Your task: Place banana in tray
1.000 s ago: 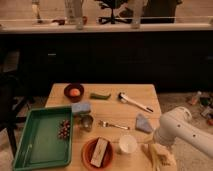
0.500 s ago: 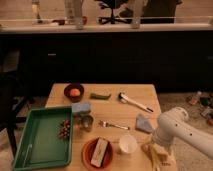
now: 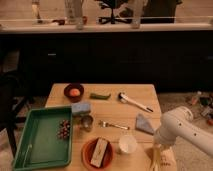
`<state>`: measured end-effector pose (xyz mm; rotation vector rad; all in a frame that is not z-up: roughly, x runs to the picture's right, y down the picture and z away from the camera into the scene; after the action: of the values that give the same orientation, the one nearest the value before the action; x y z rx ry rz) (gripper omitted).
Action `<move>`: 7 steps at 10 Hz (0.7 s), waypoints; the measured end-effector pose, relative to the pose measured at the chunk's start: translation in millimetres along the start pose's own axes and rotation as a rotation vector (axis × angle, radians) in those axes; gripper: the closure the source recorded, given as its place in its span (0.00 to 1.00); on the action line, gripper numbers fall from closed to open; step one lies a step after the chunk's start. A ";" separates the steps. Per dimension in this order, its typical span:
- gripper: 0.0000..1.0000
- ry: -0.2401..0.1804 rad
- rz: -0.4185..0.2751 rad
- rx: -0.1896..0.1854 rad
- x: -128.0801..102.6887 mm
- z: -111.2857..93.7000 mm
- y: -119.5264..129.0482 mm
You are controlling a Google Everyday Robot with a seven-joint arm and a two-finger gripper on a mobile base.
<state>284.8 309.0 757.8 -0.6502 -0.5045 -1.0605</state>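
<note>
The banana (image 3: pixel 154 163), pale yellow and long, lies at the front right corner of the wooden table (image 3: pixel 127 111). My gripper (image 3: pixel 158 151) hangs from the white arm (image 3: pixel 182 131) and is down right at the banana's upper end, partly hiding it. The green tray (image 3: pixel 39 150) sits at the front left of the table, far from the gripper, with a dark cluster of small fruit (image 3: pixel 63 129) inside near its right wall.
Between the banana and the tray are a white cup (image 3: pixel 127 144), an orange plate (image 3: pixel 86 154) with a tan block (image 3: pixel 99 151), a fork (image 3: pixel 114 124) and a metal cup (image 3: pixel 87 121). Farther back lie a blue cloth (image 3: pixel 145 123), a brush (image 3: pixel 134 102), a blue sponge (image 3: pixel 81 108), a green item (image 3: pixel 100 95) and a bowl (image 3: pixel 74 92).
The arm has shifted only slightly and the gripper stays down at the banana. Nothing else on the table has moved.
</note>
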 end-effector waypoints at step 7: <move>1.00 0.006 -0.001 -0.076 2.6 -43.6 -14.5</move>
<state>275.7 271.9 732.1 -0.7131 -0.4609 -1.0864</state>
